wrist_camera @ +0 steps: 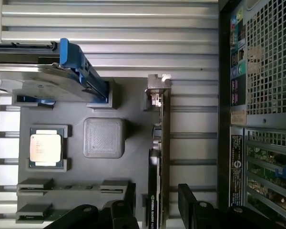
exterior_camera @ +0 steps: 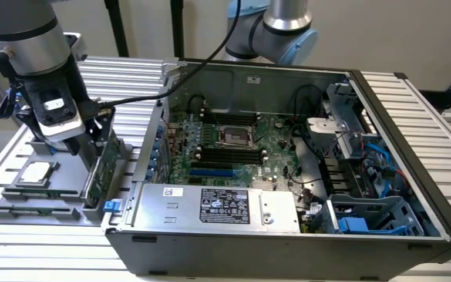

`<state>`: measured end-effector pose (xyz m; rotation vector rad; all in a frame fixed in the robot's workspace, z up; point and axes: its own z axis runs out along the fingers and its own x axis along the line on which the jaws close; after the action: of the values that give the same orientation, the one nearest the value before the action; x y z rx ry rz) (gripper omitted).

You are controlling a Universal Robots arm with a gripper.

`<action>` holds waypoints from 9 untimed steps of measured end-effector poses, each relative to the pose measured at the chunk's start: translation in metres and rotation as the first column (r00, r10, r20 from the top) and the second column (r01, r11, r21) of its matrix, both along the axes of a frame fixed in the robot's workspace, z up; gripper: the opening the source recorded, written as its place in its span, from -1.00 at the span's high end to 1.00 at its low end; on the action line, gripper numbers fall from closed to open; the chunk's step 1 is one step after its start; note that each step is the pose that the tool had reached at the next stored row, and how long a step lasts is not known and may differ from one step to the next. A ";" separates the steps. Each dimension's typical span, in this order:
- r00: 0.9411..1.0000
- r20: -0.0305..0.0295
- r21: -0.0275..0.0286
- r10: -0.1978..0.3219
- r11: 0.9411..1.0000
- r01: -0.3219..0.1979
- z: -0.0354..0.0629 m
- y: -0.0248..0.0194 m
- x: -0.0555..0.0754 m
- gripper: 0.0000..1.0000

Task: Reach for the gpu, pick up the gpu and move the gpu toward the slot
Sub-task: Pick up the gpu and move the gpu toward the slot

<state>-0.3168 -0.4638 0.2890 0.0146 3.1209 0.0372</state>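
Gripper (wrist_camera: 157,187) open wide, its two black fingers (wrist_camera: 129,195) straddling the gpu (wrist_camera: 158,138) with a gap on each side, gripping nothing. The gpu stands on edge in a grey tray (exterior_camera: 69,176), at nine o'clock from the computer case (exterior_camera: 288,247) in the exterior view.

ext cam: high, tilted down, mid range, over open computer case (exterior_camera: 288,252) + gray tray (exterior_camera: 65,176) on tabletop (exterior_camera: 413,117) | wrist cam: straight down, close above tray, past own fingers (wrist_camera: 187,200) | shared: tray, upright green card (exterior_camera: 100,167), case's rear wall
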 end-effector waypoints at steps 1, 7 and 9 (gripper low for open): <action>1.000 0.000 0.000 -0.001 1.000 0.001 -0.0018 0.0000 0.000 0.04; 1.000 0.003 0.000 -0.009 1.000 0.009 -0.0127 0.0000 0.000 0.04; 1.000 0.004 0.000 -0.011 1.000 0.011 -0.0163 0.0000 0.000 0.04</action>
<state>-0.3173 -0.4638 0.2727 0.0309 3.1172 0.0370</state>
